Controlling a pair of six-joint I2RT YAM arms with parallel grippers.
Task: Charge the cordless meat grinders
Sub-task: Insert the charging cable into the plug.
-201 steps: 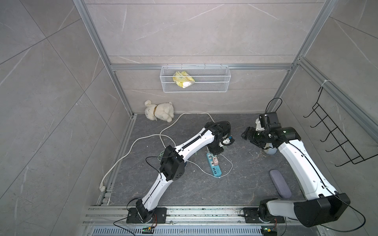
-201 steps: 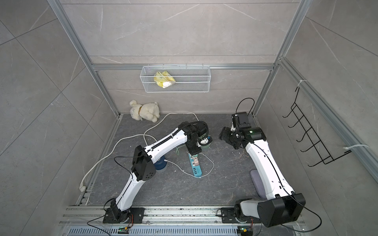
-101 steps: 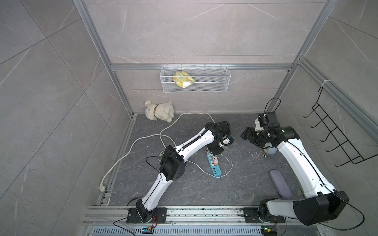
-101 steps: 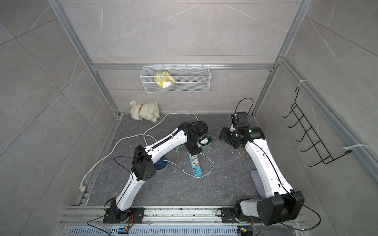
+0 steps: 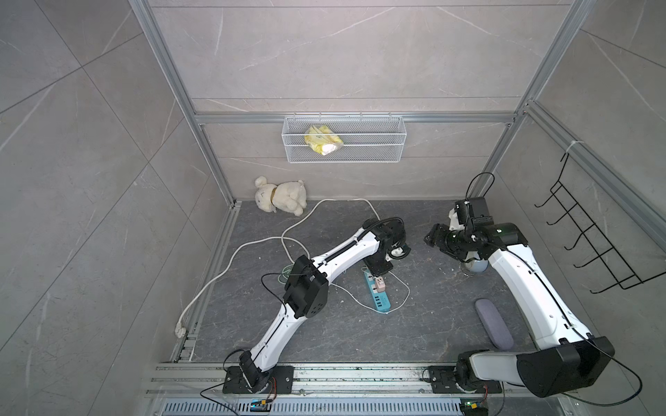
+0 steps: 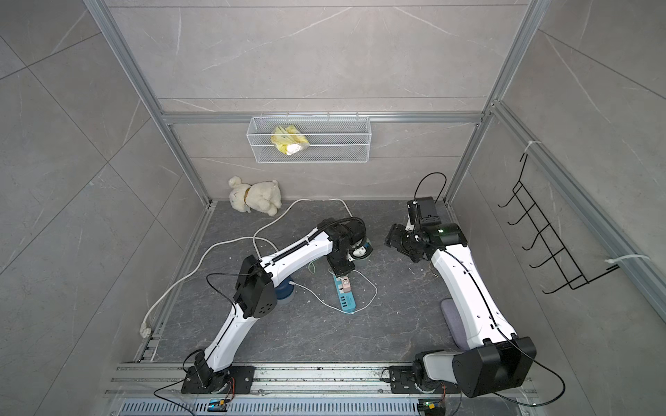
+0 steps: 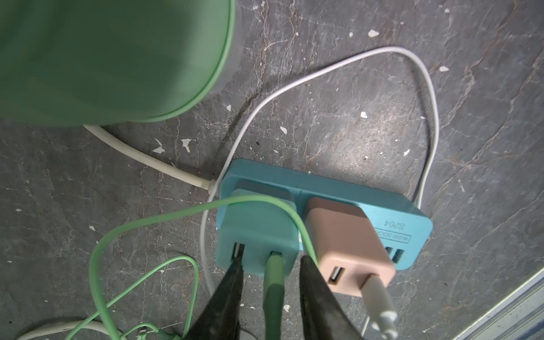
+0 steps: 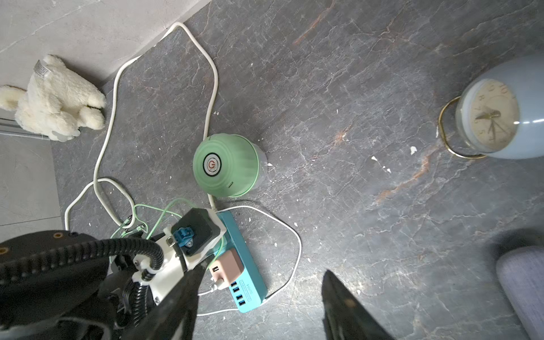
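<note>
With the left pincer (image 7: 272, 255) open astride the green plug (image 7: 273, 276), the green grinder (image 7: 117, 59) just beyond it looks light and slippery, best gripped across its sides.

Clearance around the power strip (image 8: 250, 282)
Open table (image 8: 368, 191) lies between the white cable loop (image 7: 393, 49) and the clock (image 8: 494, 117); the mint green grinder (image 8: 226, 164) stands just beside the strip's cord end, with green cable (image 7: 274, 282) tangled opposite the clock.
</note>
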